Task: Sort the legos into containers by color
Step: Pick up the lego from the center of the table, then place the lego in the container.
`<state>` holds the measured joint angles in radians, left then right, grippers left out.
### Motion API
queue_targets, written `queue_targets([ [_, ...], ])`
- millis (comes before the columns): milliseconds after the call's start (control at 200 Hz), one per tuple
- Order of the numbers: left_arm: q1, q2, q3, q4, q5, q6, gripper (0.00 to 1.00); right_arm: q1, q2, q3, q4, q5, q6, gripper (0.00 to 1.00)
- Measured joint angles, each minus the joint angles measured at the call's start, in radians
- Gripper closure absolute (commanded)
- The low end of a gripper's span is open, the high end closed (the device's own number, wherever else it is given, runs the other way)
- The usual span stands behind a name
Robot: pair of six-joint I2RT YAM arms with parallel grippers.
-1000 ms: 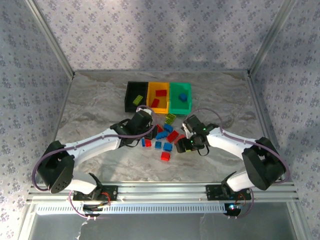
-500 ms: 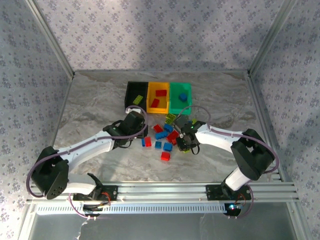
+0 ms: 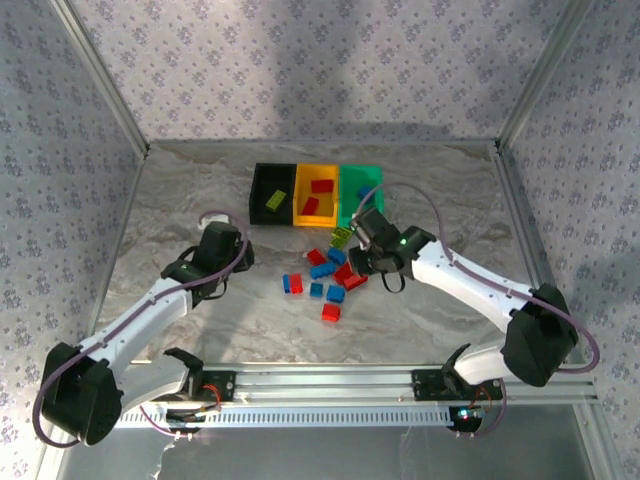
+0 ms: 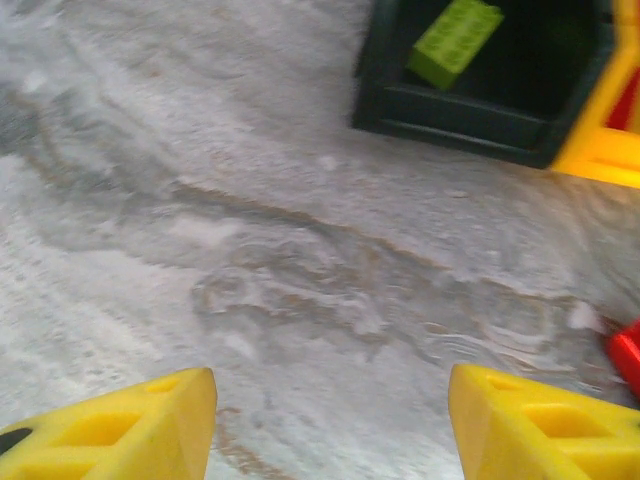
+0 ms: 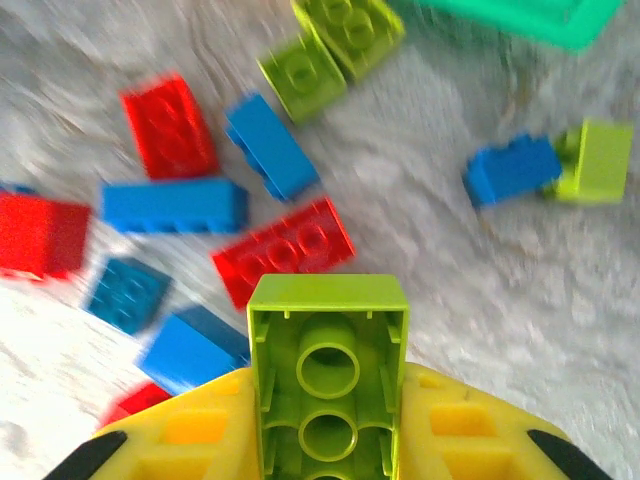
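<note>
Currently a lime-green lego (image 5: 328, 340) sits clamped between the yellow fingers (image 5: 190, 435) of the right end effector (image 5: 328, 425), at the bottom centre of the right wrist view. Its hollow underside faces the camera, and its long axis runs up and down the frame, in line with the fingers.

Beyond it, the loose legos (image 5: 285, 248) lie scattered in red, blue and lime across the middle and left of that view, pointing every which way.

From the top view the pile (image 3: 325, 275) lies at centre frame. Just above it stand the black bin (image 3: 256, 195), the yellow-orange bin (image 3: 318, 168) and the teal bin (image 3: 362, 170), joined in a row. The black one holds a lime brick (image 3: 274, 199), and the yellow-orange one holds two red bricks (image 3: 322, 185).

The left end effector (image 4: 330, 415) is spread wide with nothing in it, over bare surface left of the pile.

The surface (image 3: 180, 200) is grey and marbled. Walls (image 3: 300, 70) with a small floral print enclose it, with metal posts (image 3: 100, 75) at the corners.
</note>
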<state>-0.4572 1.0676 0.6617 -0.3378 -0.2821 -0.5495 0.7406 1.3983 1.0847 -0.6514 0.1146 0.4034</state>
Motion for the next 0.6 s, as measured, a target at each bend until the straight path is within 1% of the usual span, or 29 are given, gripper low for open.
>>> queue_targets([
  [90, 0.072, 0.002, -0.031, 0.001, 0.038, 0.011, 0.38, 0.005, 0.065, 0.101, 0.005, -0.027, 0.000, 0.76],
  [180, 0.107, 0.025, -0.035, 0.008, 0.074, 0.033, 0.39, 0.011, 0.180, 0.233, 0.025, -0.059, 0.000, 0.76],
  [320, 0.117, 0.059, -0.041, 0.056, 0.124, 0.072, 0.39, 0.027, 0.402, 0.482, 0.039, -0.103, -0.007, 0.76],
  [405, 0.117, 0.061, -0.078, 0.117, 0.161, 0.090, 0.39, 0.032, 0.536, 0.643, 0.038, -0.119, -0.015, 0.76],
  [465, 0.119, 0.064, -0.099, 0.132, 0.182, 0.098, 0.39, 0.033, 0.628, 0.758, 0.030, -0.130, -0.019, 0.75],
  [600, 0.124, 0.075, -0.108, 0.149, 0.192, 0.119, 0.39, 0.032, 0.830, 1.021, 0.013, -0.159, -0.029, 0.75],
])
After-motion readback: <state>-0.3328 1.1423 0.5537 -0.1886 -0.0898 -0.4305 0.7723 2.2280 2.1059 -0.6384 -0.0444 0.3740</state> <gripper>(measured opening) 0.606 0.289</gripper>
